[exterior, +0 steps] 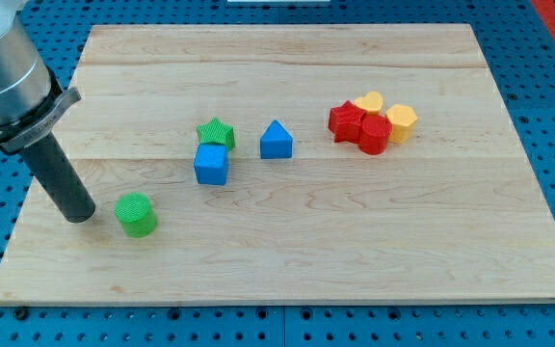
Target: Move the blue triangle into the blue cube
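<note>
Your tip (81, 218) sits far left; no pincer fitted. Blue triangle (276, 141) lies just right of blue cube (211, 164): approach from its right.

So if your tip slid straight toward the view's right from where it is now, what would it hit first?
Most likely the green cylinder, which sits just to the view's right of my tip with a small gap between them. Nothing else lies in between.

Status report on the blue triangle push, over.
My tip far left, beside green cylinder. Blue triangle apart from blue cube. Path between clear.
</note>
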{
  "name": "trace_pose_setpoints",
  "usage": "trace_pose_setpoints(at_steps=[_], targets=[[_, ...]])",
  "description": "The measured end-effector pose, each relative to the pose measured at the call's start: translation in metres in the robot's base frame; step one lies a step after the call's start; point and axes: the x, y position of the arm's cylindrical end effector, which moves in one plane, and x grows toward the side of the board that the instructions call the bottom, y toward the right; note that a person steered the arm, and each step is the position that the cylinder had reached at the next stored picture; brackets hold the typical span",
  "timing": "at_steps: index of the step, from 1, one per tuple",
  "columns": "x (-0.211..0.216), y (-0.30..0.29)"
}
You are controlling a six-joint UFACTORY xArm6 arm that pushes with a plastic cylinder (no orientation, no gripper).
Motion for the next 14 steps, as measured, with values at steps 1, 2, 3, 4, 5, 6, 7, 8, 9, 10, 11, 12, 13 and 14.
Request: trace_pose_setpoints(at_steps=[1,2,3,4,5,6,7,8,9,10,11,12,13,14], targets=[[-0.002,0.013],[-0.009,0.052],[-0.02,0.058],[-0.04,0.072],[-0.04,0.07],[-0.033,0.003],[0.018,-0.027],[0.066,-0.016],[0.032,0.018],[0.007,0.026],[-0.017,0.029],[-0.052,0.039],[-0.049,0.042],[0.007,0.018]])
